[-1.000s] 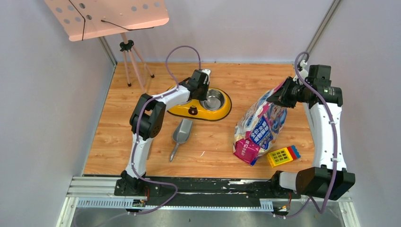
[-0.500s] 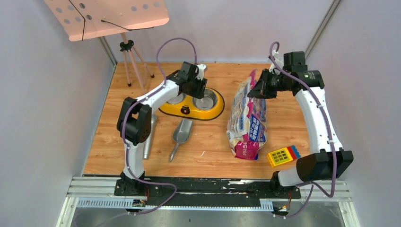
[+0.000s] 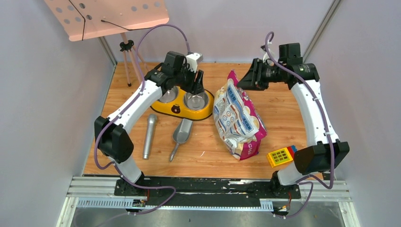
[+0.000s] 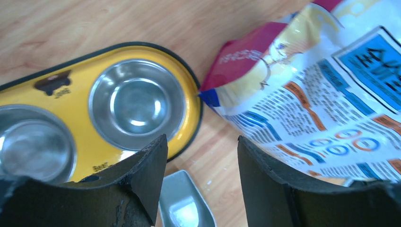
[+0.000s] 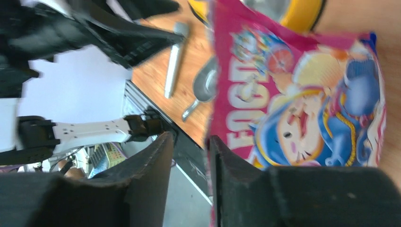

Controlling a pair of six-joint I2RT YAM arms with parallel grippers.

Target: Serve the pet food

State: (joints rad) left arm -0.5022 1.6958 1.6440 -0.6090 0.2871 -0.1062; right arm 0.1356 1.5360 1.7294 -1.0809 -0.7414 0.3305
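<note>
The pet food itself is hidden inside the glossy pink and blue cat food bag, which leans on the wooden floor with its pink top edge toward the back. My right gripper hangs just beside that top edge, its jaws apart. In the right wrist view the bag lies just outside one fingertip of the right gripper, with nothing between the jaws. My left gripper hovers open over the yellow double-bowl feeder. In the left wrist view the left gripper frames floor and part of the scoop between feeder and bag.
A grey metal scoop lies in front of the feeder, and the left wrist view catches the scoop too. A silver microphone lies left of it. A yellow toy block sits near the front right. A pink stand on a tripod occupies the back left corner.
The left gripper let go of the feeder, opened and rose; the feeder sits further left. The right gripper carried the bag's top leftward and opened off it. The left arm swung off the microphone.
</note>
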